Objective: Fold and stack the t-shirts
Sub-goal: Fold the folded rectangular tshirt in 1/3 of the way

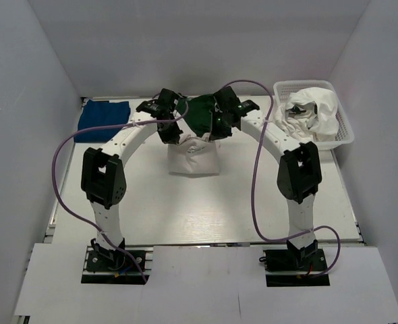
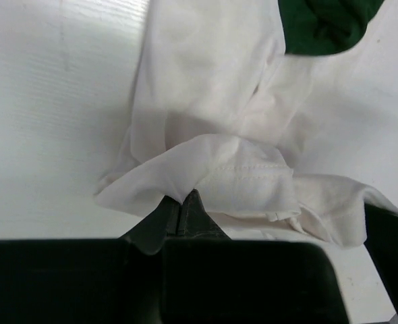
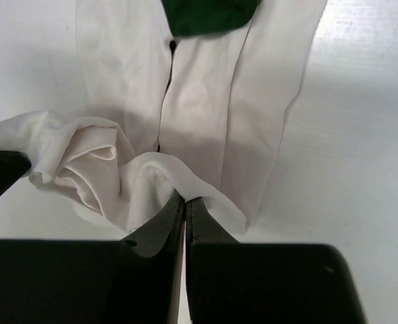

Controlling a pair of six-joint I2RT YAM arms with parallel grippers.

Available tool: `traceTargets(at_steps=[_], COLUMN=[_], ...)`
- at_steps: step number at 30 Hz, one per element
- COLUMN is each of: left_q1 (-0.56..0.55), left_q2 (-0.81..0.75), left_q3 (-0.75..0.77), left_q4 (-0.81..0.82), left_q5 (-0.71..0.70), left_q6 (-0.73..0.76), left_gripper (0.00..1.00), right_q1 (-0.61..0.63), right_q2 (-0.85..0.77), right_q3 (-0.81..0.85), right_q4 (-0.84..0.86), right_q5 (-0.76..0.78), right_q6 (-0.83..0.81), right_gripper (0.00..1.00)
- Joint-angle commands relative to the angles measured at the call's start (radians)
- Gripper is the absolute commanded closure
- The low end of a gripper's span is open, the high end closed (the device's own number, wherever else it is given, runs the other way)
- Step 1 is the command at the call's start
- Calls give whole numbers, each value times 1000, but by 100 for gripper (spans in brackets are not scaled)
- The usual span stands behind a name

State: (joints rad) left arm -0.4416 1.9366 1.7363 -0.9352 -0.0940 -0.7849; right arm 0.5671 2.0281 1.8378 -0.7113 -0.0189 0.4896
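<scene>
The white tee with dark green sleeves (image 1: 194, 156) lies folded narrow at the table's middle back, green cloth bunched at its far end. My left gripper (image 1: 166, 131) is shut on a fold of its white hem (image 2: 206, 169). My right gripper (image 1: 220, 128) is shut on the hem's other corner (image 3: 158, 179). A green sleeve shows at the top of the left wrist view (image 2: 324, 23) and of the right wrist view (image 3: 209, 15). The royal-blue tee (image 1: 102, 117) lies folded at the back left.
A white basket (image 1: 342, 115) at the back right holds more crumpled white cloth (image 1: 314, 111). White walls close in the table on three sides. Purple cables loop from both arms.
</scene>
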Motion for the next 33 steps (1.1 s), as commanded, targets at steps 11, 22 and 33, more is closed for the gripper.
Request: traceTargets(at_steps=[11, 22, 33], left_q1=[18, 18, 46], left_q2=[104, 248, 175], left_q3=[138, 261, 323], left_q4=[78, 64, 96], left_q5=[11, -21, -59], left_q6=[62, 82, 154], left_gripper=[100, 100, 0], right_q1=[-79, -118, -124], right_q2=[110, 242, 130], right_q3=[90, 182, 189], right_q4=[10, 58, 96], right_q5=[-38, -105, -133], right_q6=[15, 15, -83], right_gripper=[100, 97, 10])
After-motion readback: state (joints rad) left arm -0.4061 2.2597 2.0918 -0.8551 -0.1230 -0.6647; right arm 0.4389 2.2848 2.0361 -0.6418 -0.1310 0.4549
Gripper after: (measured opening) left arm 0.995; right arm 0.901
